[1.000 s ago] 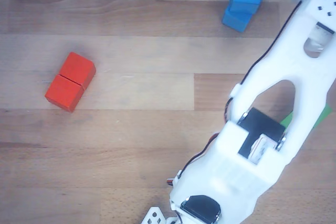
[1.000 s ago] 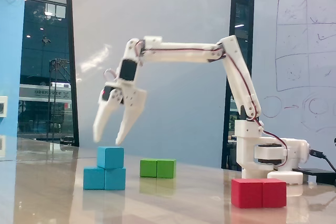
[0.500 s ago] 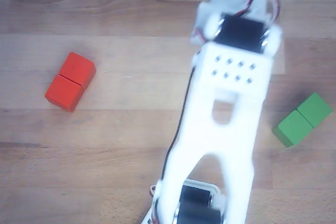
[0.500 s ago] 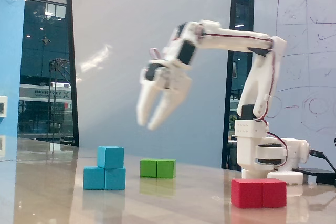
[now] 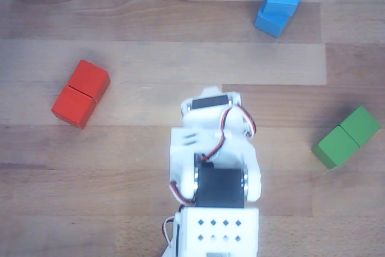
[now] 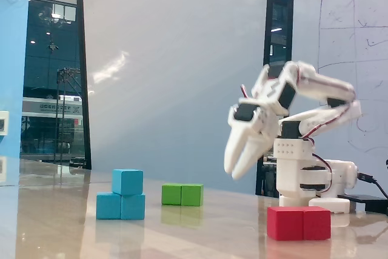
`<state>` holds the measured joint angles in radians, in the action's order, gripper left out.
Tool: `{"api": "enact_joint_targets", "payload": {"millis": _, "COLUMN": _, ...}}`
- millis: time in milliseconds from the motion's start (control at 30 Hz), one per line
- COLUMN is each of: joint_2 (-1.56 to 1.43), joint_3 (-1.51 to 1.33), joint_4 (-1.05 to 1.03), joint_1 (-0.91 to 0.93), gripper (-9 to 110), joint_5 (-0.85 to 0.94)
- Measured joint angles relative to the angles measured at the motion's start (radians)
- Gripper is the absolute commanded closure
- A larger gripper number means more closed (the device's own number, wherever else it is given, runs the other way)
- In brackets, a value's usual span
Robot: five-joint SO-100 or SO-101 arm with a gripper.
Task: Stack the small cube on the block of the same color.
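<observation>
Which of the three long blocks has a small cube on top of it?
The blue block: the small blue cube sits on it. The red block and green block carry nothing.

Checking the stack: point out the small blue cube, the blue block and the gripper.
small blue cube (image 6: 127,181), fixed view, front face.
blue block (image 6: 120,206), fixed view, front face at the seam.
gripper (image 6: 233,171), fixed view, between its fingertips.

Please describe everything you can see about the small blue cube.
The small cube is bright blue with plain matte faces and sharp edges; the material is hard to tell. It sits upright on top of the blue two-cube block, over the block's right half in the fixed view, slightly offset. It touches only that block. The gripper hangs in the air well away from it, holding nothing.
</observation>
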<state>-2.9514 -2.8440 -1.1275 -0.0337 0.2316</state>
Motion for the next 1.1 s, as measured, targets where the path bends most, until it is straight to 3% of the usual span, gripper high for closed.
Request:
{"api": "enact_joint_targets", "payload": {"millis": 367, "joint_2": -0.457, "joint_3": -0.244, "joint_4": -0.038, "joint_1": -0.005, "gripper": 95, "joint_5": 0.0}}
{"api": "enact_joint_targets", "payload": {"millis": 1100, "joint_2": -0.466, "joint_3": -0.245, "joint_4": -0.084, "joint_1": 0.043, "gripper": 95, "joint_5": -0.015}}
